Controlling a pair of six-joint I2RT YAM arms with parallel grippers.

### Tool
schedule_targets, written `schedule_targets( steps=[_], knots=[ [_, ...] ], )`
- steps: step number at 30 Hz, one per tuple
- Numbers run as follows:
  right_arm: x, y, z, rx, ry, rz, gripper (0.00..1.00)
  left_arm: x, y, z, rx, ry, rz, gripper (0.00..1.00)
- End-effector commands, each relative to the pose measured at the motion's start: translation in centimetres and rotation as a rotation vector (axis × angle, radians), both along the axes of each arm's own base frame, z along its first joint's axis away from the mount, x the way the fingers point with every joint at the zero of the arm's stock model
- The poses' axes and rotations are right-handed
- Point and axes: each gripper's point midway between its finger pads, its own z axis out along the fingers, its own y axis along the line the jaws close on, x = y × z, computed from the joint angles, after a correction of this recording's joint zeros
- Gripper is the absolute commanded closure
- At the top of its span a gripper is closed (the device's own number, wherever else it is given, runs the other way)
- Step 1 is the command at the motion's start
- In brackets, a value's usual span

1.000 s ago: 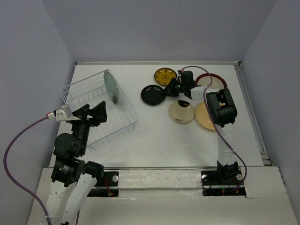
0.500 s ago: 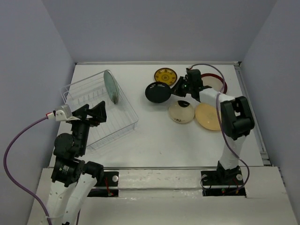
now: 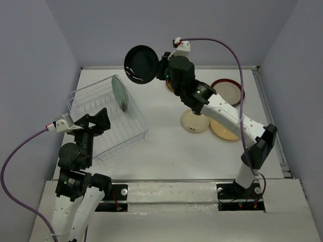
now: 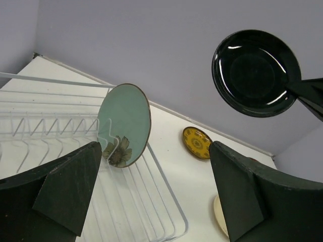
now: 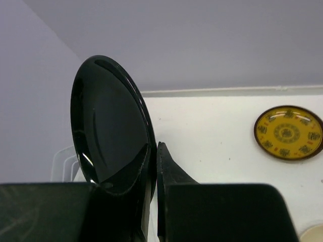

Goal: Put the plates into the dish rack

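My right gripper [image 3: 159,68] is shut on the rim of the small black plate [image 3: 141,64], which it holds on edge in the air, behind and to the right of the dish rack [image 3: 142,122]. In the right wrist view the fingers [image 5: 169,169] pinch the black plate [image 5: 110,126]. A mint-green flower plate [image 3: 119,93] stands upright in the rack. My left gripper [image 3: 94,120] hangs open over the rack's near end, with nothing in it. The cream dark-rimmed plate [image 3: 195,121], orange-yellow plate [image 3: 225,130] and red-rimmed plate [image 3: 229,91] lie flat on the table.
The yellow patterned plate [image 5: 288,132] lies flat near the back wall, mostly behind my right arm in the top view. From the left wrist I see the black plate [image 4: 255,73] high up, the mint-green plate [image 4: 125,123] and the rack wires [image 4: 151,201].
My right gripper closed on the black plate, lifted it off the table and carried it up and left toward the rack. The left arm barely moved.
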Motion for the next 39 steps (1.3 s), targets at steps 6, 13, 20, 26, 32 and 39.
schedule_targets(
  steps=[6,13,20,26,32,39],
  knots=[
    [0.8,8.1,0.8,-0.349,-0.158,-0.252,0.93,-2.1,3.2,3.6,-0.053,-0.099,0.142,0.01],
    [0.8,12.0,-0.7,-0.445,-0.277,-0.332,0.93,-4.0,5.8,4.5,-0.072,-0.127,0.262,0.01],
    [1.5,14.5,-4.7,-0.484,-0.287,-0.314,0.93,-4.9,6.2,4.9,-0.091,-0.149,0.273,0.01],
    [2.3,16.0,-8.7,-0.529,-0.272,-0.302,0.93,-4.9,6.1,4.8,-0.095,-0.152,0.263,0.01],
    [3.0,17.5,-13.2,-0.562,-0.258,-0.287,0.93,-4.7,5.6,4.6,-0.093,-0.145,0.241,0.01],
    [3.2,18.4,-16.7,-0.57,-0.224,-0.257,0.93,-4.7,5.4,4.6,-0.096,-0.147,0.226,0.01]
  ],
)
